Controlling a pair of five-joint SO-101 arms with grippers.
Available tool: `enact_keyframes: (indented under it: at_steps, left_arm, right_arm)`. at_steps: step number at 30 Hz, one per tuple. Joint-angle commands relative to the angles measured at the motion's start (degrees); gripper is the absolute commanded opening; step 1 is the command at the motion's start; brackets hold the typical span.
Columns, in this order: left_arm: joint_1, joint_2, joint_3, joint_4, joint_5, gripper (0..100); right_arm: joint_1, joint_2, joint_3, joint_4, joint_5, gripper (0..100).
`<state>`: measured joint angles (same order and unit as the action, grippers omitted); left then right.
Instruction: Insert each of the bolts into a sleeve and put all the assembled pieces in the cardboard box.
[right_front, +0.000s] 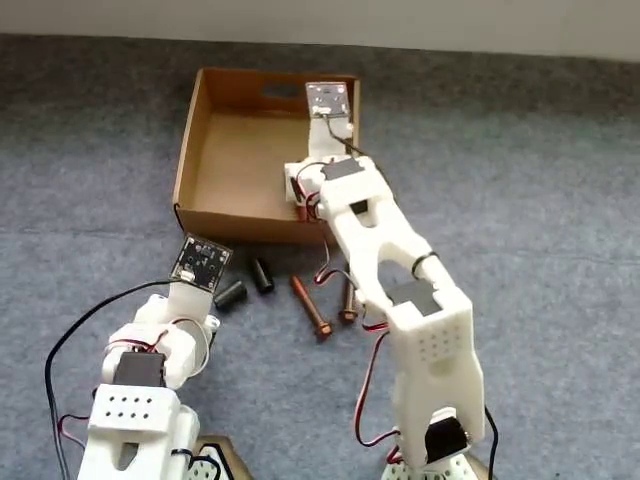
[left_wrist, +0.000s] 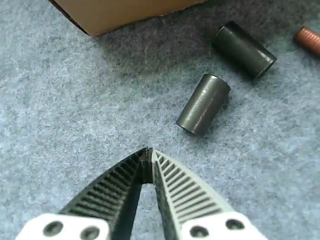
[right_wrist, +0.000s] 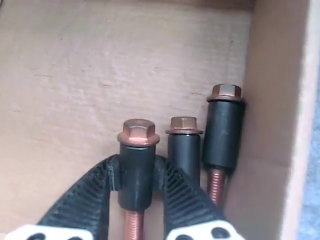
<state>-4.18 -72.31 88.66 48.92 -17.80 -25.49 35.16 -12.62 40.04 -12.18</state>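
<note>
While the right claw (right_wrist: 136, 169) pinches one assembled piece (right_wrist: 136, 192), a bolt in a sleeve, inside the cardboard box (right_wrist: 100, 70), a second piece (right_wrist: 184, 150) lies just beside it and a third piece (right_wrist: 223, 132) lies close to the box wall.

- Box: upper centre of the high view.
- Loose stock, grey carpet (right_front: 560, 200), centre of the high view, just below the box: near sleeve (right_front: 230, 294), far sleeve (right_front: 261, 274), long bolt (right_front: 310, 306), second bolt (right_front: 347, 298).
- Left claw (left_wrist: 149, 154): pressed together, holding nothing, near the near sleeve.
</note>
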Motion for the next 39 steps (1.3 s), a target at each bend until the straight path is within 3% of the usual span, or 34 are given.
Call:
enact_keyframes:
  at_steps: [1, 12, 18, 25, 33, 39]
  left_arm:
    - [0.75, -0.57, -0.13, -0.97, -0.44, 1]
    - [0.75, -0.57, -0.13, -0.97, -0.44, 1]
    - [0.75, -0.57, -0.13, -0.97, -0.44, 1]
    - [0.75, -0.57, -0.13, -0.97, -0.44, 1]
    - [0.75, -0.57, -0.13, -0.97, -0.44, 1]
    - [0.75, -0.57, -0.13, -1.05, -0.44, 1]
  right_arm:
    - [0.4, 1.27, -2.77, -0.75, 4.92, 0.5]
    - [0.4, 1.54, -4.88, -0.57, 5.01, 1.2]
    - [0.22, 1.54, -4.44, -0.48, 4.92, 13.8]
    - [0.31, -0.66, -7.69, 4.09, 4.92, 13.7]
    - [0.48, -13.41, -8.48, 13.85, 5.19, 13.5]
    - [0.57, -23.43, -8.48, 21.76, 5.36, 2.8]
